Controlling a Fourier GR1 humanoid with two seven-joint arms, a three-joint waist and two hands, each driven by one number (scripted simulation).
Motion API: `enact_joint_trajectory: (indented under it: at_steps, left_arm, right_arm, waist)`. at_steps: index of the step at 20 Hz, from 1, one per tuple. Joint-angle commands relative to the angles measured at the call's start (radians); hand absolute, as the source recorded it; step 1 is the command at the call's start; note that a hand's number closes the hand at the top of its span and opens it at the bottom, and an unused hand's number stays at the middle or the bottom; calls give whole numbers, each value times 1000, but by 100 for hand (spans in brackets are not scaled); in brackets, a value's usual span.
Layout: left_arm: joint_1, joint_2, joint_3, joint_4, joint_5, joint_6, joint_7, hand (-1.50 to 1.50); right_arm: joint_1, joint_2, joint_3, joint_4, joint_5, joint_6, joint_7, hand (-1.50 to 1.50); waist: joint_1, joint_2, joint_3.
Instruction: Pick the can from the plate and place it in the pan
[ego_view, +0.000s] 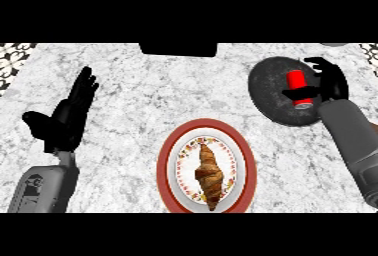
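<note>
White marble counter (148, 100): your right hand (336, 85) curls round the red cylindrical can (295, 80), long axis near-to-far, just left of the palm, over the dark round pan (267, 87); left hand (68, 114) rests open, well apart.

a kitchen: a marbled counter (148, 100) bears a dark pan (267, 92) and a red-rimmed plate (171, 165) with a croissant (209, 175).
</note>
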Motion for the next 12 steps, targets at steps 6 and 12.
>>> enact_joint_trajectory:
  at_steps: [6,12]
  left_arm:
    - [-12,1,16,-7,-2,19,31,0]
    - [32,32,57,27,12,-8,-13,0]
  right_arm:
    - [45,20,-146,-18,-147,-70,-318,-150]
    - [120,31,-239,-105,-299,57,-424,-150]
  waist:
    - [-30,-13,-1]
    - [-60,-29,-5]
